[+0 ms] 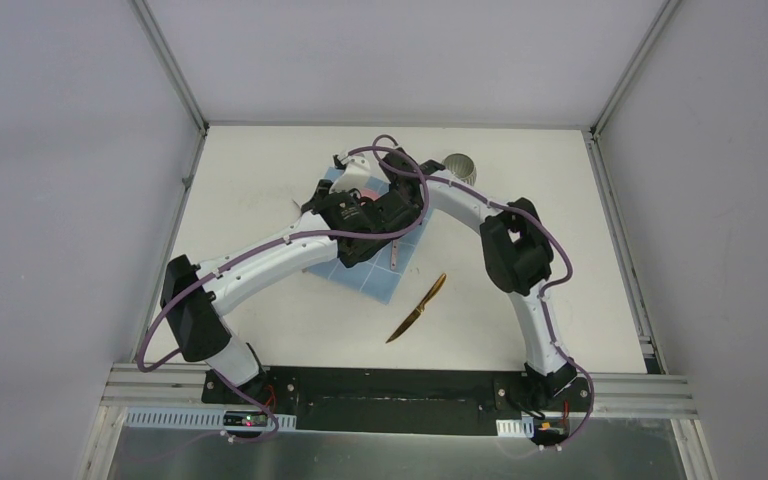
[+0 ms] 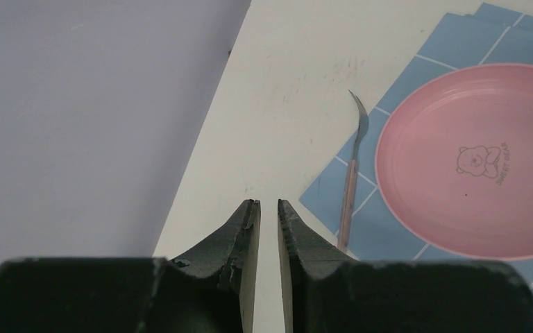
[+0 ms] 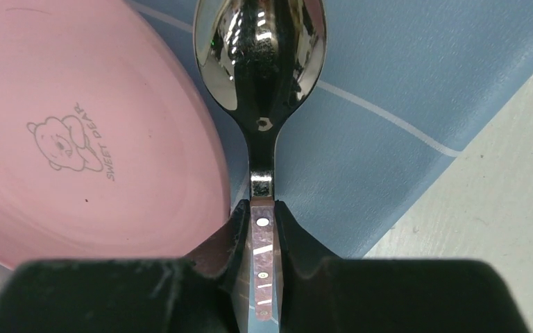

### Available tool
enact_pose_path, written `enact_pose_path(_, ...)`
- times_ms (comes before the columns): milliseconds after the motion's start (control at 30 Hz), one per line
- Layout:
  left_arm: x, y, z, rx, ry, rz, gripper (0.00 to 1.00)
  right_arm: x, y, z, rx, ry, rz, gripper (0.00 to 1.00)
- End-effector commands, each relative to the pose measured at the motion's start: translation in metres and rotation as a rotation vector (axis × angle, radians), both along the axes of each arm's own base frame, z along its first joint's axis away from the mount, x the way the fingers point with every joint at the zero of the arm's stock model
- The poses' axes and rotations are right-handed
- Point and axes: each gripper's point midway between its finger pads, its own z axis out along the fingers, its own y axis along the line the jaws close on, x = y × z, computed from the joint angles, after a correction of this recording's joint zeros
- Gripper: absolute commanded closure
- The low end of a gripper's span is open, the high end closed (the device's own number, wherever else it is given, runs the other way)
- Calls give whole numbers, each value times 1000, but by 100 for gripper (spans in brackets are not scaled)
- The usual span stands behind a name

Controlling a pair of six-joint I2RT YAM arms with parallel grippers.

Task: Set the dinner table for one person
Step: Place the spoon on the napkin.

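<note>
The right end effector (image 3: 262,208) is clamped on the handle of the spoon (image 3: 260,55). The spoon's round end hangs just beside the pink plate (image 3: 76,139), over the blue mat (image 3: 402,69). If it goes down crooked, the spoon may bump the plate's rim or land on it. The left end effector (image 2: 268,205) has its tips a little apart and holds nothing. It is high over the table, well clear of the fork (image 2: 350,180). The table (image 1: 480,340) lies under everything. It is big, flat and off-white, with metal rails (image 1: 620,255) along its edges.
</note>
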Motion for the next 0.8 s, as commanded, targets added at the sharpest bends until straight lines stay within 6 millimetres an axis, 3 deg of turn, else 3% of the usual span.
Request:
enact_pose_path(0, -3, 5, 12, -31, -50, 5, 82, 5, 4, 15, 29, -25, -17, 95)
enact_pose_path(267, -2, 1, 9, -29, -40, 2, 82, 1, -10, 25, -5, -56, -21, 69)
enact_pose_path(400, -1, 0, 7, -29, -37, 1, 82, 1, -17, 33, -28, -82, -19, 63)
enact_pose_path(567, -1, 0, 8, -30, -37, 1, 82, -10, -39, 64, -111, -121, 26, 62)
enact_pose_path(700, -1, -1, 8, -41, -37, 0, 82, -37, -66, 87, -219, -142, 87, 63)
enact_pose_path(767, -1, -2, 7, -47, -34, 0, 83, -53, -77, 87, -248, -138, 99, 72)
